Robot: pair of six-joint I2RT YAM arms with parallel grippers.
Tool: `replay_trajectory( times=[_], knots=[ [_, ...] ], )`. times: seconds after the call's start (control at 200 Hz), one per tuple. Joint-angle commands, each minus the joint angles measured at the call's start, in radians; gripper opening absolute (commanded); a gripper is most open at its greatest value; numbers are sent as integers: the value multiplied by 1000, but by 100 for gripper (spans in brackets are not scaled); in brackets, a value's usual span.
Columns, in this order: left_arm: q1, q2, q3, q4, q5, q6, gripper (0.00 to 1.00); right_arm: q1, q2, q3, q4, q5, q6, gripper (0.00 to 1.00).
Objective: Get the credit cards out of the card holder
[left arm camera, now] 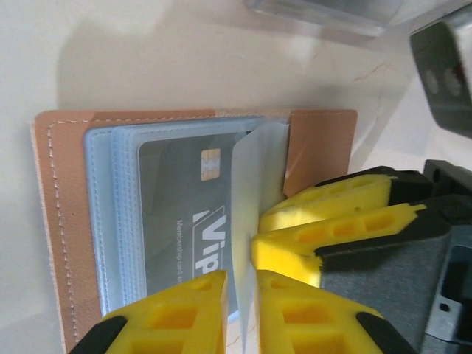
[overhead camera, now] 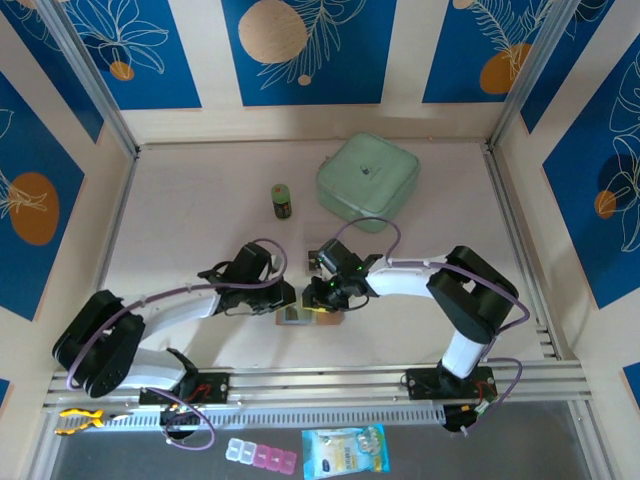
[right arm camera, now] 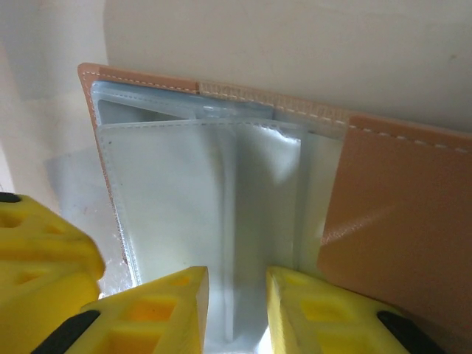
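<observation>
The card holder (left arm camera: pixel 66 221) lies open on the table, tan leather with clear inner pockets. A grey "Vip" credit card (left arm camera: pixel 184 214) sits inside one pocket. One clear pocket leaf (left arm camera: pixel 254 184) stands upright, and my left gripper (left arm camera: pixel 241 284) is slightly open around its lower edge. My right gripper (right arm camera: pixel 236 284) straddles a raised pocket leaf (right arm camera: pixel 230 221) with a narrow gap on both sides, so it is open. Its yellow fingers (left arm camera: pixel 332 214) press in from the right beside the left gripper. From above, both grippers (overhead camera: pixel 285 297) (overhead camera: pixel 322 293) meet over the card holder (overhead camera: pixel 295 318).
A big mint-green zip case (overhead camera: pixel 367 182) and a small green jar (overhead camera: pixel 283 201) stand farther back. A clear plastic box (left arm camera: pixel 324 11) lies just beyond the wallet. A pill organiser (overhead camera: pixel 261 455) and a blue sachet (overhead camera: pixel 345 452) lie below the front rail.
</observation>
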Motion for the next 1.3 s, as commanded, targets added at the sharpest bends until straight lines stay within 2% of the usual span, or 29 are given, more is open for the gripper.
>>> replay_trajectory(
  times=[0.0,0.295,0.56,1.09,1.295],
  knots=[
    [-24,30,29,12,17,-9,17,-5,-22,-26,-1,-19,14,29],
    [-53,77,65,26,18,-23,16,-9,-31,-25,6,-31,9,28],
    [-65,76,113,-15,9,-23,15,-18,-124,-34,-50,12,-4,28],
    [-116,194,252,-59,-12,-25,13,-124,-277,-85,-120,-4,-75,28],
    [-141,234,298,-74,-23,-28,18,-161,-325,-105,-142,-5,-106,29]
  ],
)
